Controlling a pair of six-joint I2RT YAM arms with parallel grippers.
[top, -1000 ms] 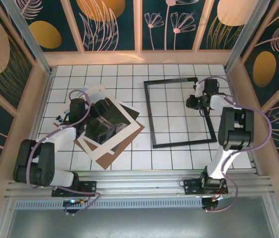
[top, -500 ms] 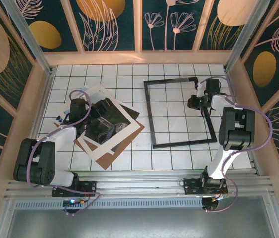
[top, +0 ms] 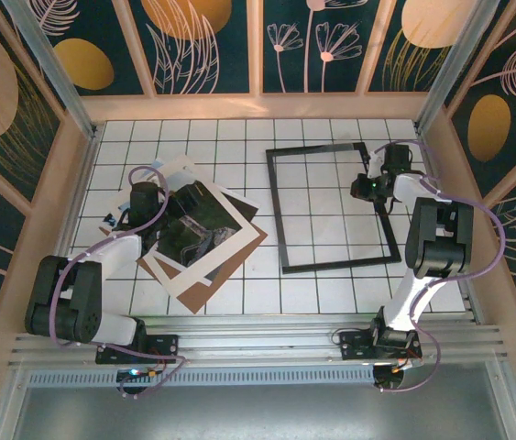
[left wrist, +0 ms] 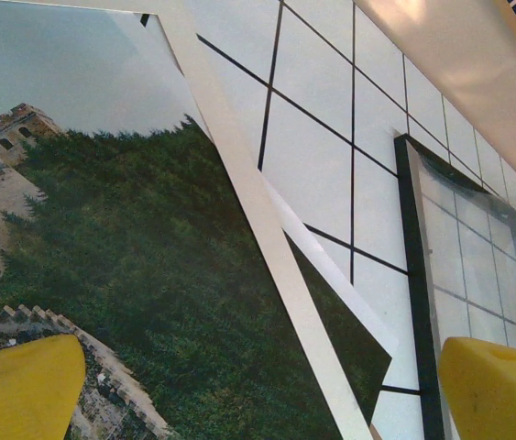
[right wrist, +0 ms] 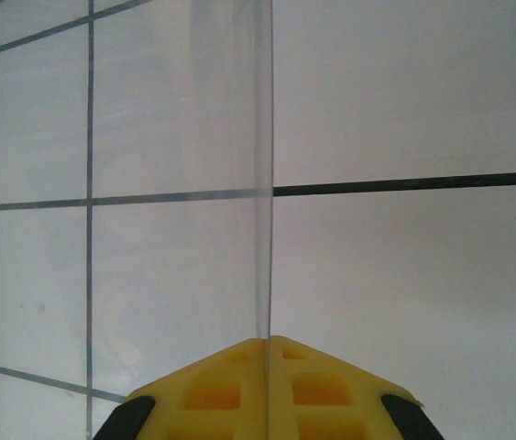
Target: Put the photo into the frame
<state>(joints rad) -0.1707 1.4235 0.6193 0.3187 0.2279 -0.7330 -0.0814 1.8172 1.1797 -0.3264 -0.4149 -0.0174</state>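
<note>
Left wrist, photo (left wrist: 148,275) cropped, frame (left wrist: 414,275) partial.

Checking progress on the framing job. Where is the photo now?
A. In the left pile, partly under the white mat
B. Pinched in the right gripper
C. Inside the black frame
A: the photo lies in the left pile with a strip of the white mat crossing over it. The frame has bare tiles inside, and the right gripper is shut on the edge of a clear pane.

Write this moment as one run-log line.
left gripper: open over photo | right gripper: shut on pane | photo: not in frame
</note>
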